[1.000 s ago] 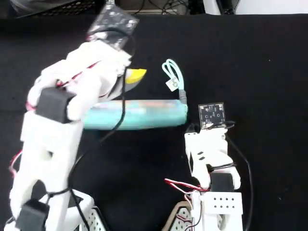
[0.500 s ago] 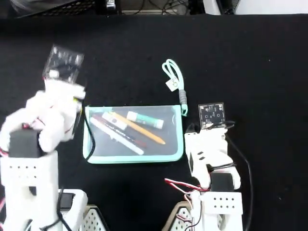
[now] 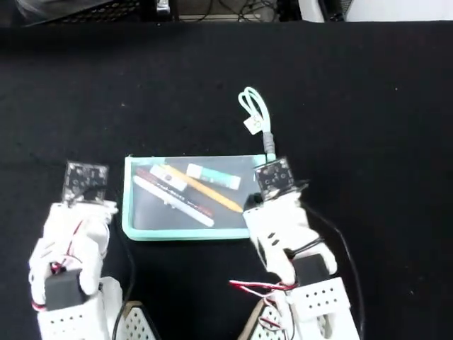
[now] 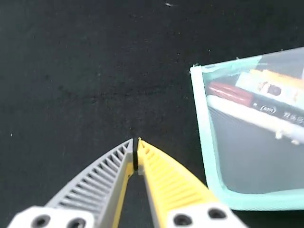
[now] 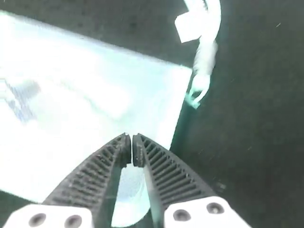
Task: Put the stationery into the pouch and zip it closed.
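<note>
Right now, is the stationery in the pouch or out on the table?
In. The stationery lies behind the clear face of the pouch, within its teal border.

Clear mint-edged pouch [image 3: 190, 228] lies flat, pens [image 3: 185, 195] inside.

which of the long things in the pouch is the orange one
The pencil slanting through the middle of the pouch, orange along its whole length. The two beside it are a white pen and a dark red pen.
</note>
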